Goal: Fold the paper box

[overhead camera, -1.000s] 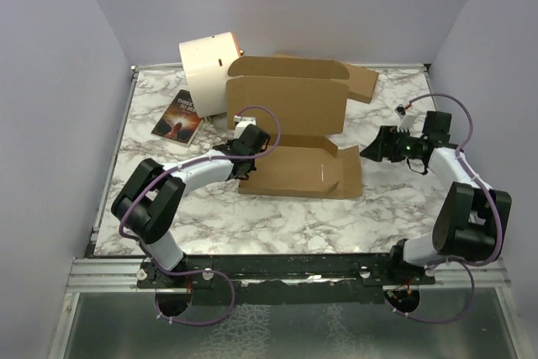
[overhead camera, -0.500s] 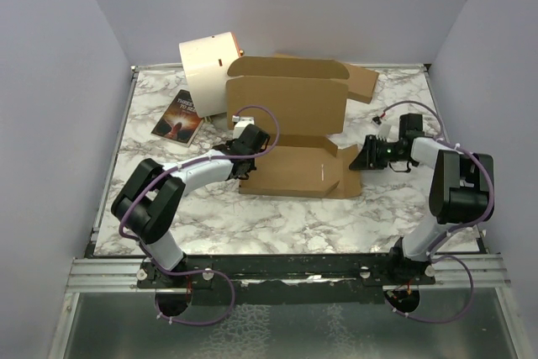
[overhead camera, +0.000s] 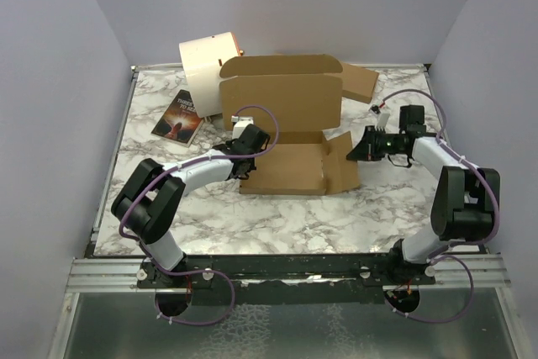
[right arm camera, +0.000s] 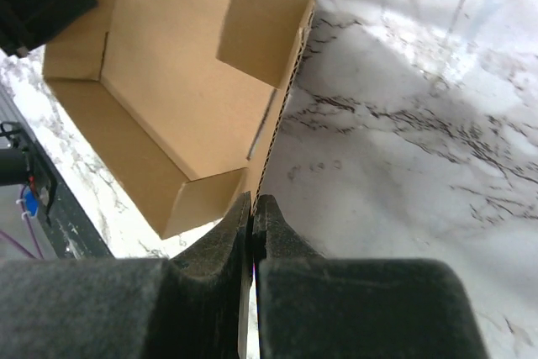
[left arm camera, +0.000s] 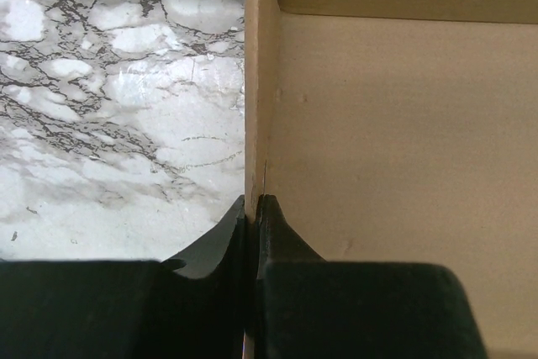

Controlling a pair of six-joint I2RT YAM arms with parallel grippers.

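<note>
The paper box [overhead camera: 290, 161] lies open mid-table, a brown cardboard tray with its tall lid panel [overhead camera: 282, 98] standing up at the back. My left gripper [overhead camera: 244, 166] is shut on the box's left side wall; in the left wrist view the thin wall edge [left arm camera: 256, 81] runs straight in between the closed fingertips [left arm camera: 254, 205]. My right gripper [overhead camera: 355, 152] is shut on the right side flap [overhead camera: 343, 161]. In the right wrist view the flap's corrugated edge [right arm camera: 282, 115] is pinched at the gripper [right arm camera: 254, 201], with the box interior [right arm camera: 168, 81] beyond.
A cream cylindrical drum [overhead camera: 206, 69] stands at the back left, touching the lid panel's left edge. A dark book [overhead camera: 178, 115] lies left of the box. A flat cardboard piece [overhead camera: 361, 81] sits behind the box at the back right. Purple walls enclose the marble table [overhead camera: 277, 220].
My right arm swung left to the box and its gripper closed on the right side flap. The lid panel shifted slightly left. The left gripper stayed clamped.
</note>
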